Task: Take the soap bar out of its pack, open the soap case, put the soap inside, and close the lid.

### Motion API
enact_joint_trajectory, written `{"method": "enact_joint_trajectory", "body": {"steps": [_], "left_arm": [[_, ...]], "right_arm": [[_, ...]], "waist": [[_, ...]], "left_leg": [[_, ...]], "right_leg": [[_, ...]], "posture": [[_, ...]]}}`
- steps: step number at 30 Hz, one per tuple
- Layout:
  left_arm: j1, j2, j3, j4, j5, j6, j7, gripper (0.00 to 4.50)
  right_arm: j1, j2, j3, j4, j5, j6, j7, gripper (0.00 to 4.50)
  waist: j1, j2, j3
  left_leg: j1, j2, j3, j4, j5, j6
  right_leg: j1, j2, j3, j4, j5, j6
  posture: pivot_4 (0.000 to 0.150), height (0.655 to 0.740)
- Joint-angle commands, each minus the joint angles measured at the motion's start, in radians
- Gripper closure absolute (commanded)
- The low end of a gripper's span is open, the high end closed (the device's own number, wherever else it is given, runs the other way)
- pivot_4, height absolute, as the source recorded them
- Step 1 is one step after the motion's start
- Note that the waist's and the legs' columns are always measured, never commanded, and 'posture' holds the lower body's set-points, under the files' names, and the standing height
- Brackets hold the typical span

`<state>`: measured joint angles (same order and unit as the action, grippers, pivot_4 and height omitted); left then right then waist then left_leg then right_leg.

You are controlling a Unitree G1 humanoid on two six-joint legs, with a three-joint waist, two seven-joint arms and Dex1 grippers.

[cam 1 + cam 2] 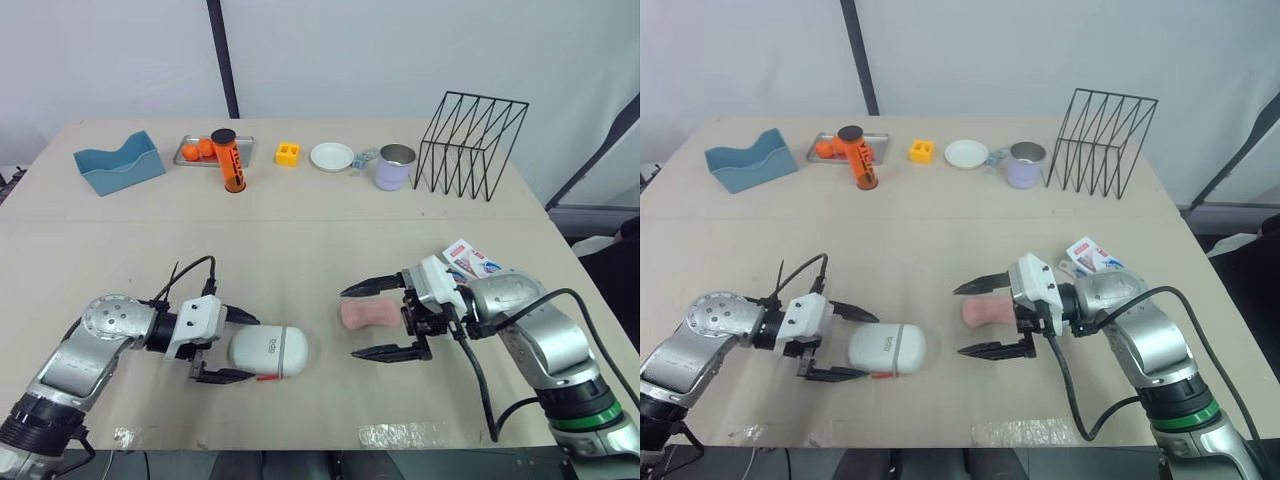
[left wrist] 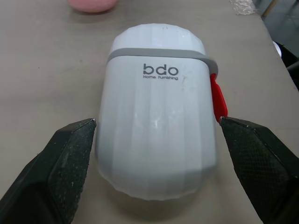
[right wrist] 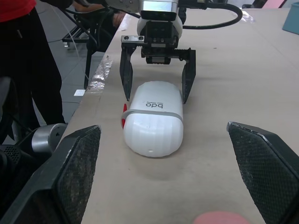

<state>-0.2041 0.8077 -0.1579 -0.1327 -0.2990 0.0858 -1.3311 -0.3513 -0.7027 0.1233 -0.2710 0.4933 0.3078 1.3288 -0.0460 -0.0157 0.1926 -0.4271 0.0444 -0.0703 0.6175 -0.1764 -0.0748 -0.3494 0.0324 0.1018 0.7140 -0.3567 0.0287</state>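
Observation:
A white soap case [image 1: 269, 351] with a grey band and a red tab lies shut on its side at the front left of the table. My left gripper [image 1: 238, 346] is open, one finger on each side of the case's near end [image 2: 156, 140], not pressing it. A bare pink soap bar [image 1: 367, 314] lies on the table at the front middle. Above it hangs my right gripper [image 1: 363, 321], open, one finger beyond the bar and one nearer. The torn soap pack [image 1: 470, 260] lies behind my right wrist.
Along the back of the table stand a blue holder [image 1: 119, 163], a metal tray with orange things [image 1: 197, 150], an orange bottle [image 1: 229, 161], a yellow block [image 1: 288, 153], a white dish [image 1: 331, 156], a lilac cup [image 1: 395, 167] and a black wire rack [image 1: 470, 145]. A person in red [image 3: 18, 28] stands off the table's side.

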Motion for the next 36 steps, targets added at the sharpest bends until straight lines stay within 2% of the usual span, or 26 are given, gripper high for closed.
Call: {"method": "enact_joint_trajectory", "body": {"steps": [1,13,36], "left_arm": [[-0.016,-0.004,0.000,0.016,0.022,-0.036,0.004,0.00],[0.023,-0.020,0.009,0.001,0.028,-0.030,0.048,0.00],[0.022,-0.021,-0.001,-0.013,0.020,-0.005,0.039,0.00]], "right_arm": [[-0.010,0.004,0.000,-0.032,0.006,-0.005,-0.009,0.06],[-0.012,0.011,0.003,-0.025,0.002,-0.004,-0.024,0.06],[-0.011,0.006,0.001,-0.019,-0.004,0.003,-0.031,0.06]], "waist": [[0.000,0.000,0.000],[0.000,0.000,0.000],[0.000,0.000,0.000]], "left_leg": [[0.000,0.000,0.000,0.000,0.000,0.000],[0.000,0.000,0.000,0.000,0.000,0.000],[0.000,0.000,0.000,0.000,0.000,0.000]], "right_leg": [[0.000,0.000,0.000,0.000,0.000,0.000],[0.000,0.000,0.000,0.000,0.000,0.000],[0.000,0.000,0.000,0.000,0.000,0.000]], "posture": [[0.150,0.7400],[0.150,0.7400],[0.150,0.7400]]}}
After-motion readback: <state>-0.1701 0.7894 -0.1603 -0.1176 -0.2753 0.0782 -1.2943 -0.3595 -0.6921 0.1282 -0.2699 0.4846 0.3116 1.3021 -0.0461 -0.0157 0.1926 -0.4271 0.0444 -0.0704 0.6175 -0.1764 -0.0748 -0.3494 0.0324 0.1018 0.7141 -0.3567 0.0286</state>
